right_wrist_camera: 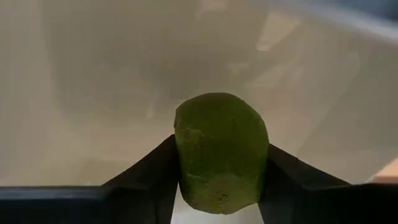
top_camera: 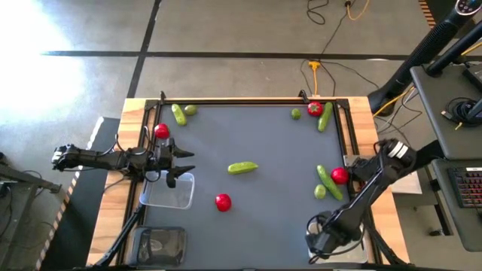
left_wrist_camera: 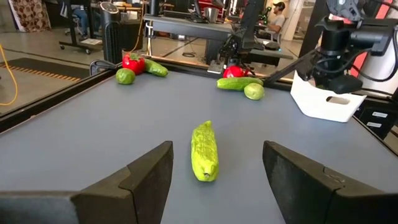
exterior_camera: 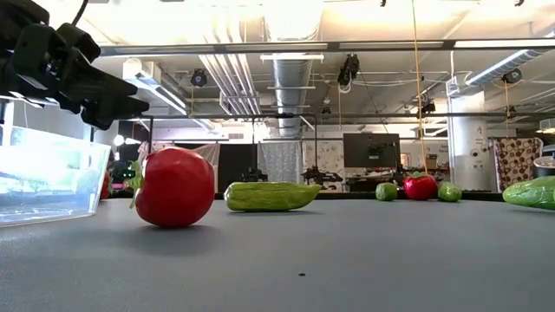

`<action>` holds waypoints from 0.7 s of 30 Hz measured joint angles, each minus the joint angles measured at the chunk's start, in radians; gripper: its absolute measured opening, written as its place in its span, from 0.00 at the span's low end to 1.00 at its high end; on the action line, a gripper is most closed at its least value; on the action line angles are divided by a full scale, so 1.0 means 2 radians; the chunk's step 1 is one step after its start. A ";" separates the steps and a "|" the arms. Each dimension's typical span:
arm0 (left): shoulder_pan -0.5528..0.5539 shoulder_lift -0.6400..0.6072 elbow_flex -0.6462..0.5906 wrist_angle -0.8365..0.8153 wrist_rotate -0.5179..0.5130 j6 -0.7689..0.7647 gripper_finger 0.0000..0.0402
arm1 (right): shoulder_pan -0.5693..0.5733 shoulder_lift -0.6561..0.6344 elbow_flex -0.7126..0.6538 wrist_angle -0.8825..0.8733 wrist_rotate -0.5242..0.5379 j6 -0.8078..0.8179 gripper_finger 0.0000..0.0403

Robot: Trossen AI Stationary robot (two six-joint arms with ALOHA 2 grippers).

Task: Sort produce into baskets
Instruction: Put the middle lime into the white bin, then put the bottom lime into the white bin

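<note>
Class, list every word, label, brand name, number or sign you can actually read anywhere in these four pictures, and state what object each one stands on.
None can be read.
The produce, the clear basket and the white basket carry no print that shows.
The screens and hangings in the room beyond the table are too small and blurred to read.
</note>
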 joint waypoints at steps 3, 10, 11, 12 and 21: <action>0.000 0.000 0.000 0.000 0.000 0.000 0.58 | -0.005 -0.001 0.003 -0.002 -0.010 -0.004 0.50; 0.000 0.000 0.000 0.000 0.000 0.000 0.58 | -0.023 -0.041 0.022 -0.005 -0.012 0.014 0.69; 0.000 0.000 0.000 0.000 0.000 0.000 0.58 | -0.028 -0.050 0.025 -0.003 -0.013 0.030 0.71; 0.000 0.000 0.000 0.000 0.000 0.000 0.58 | -0.033 -0.059 0.031 -0.001 -0.009 0.042 0.72; 0.000 0.000 0.000 0.000 0.000 0.000 0.58 | -0.112 -0.100 0.069 -0.187 0.151 0.010 0.70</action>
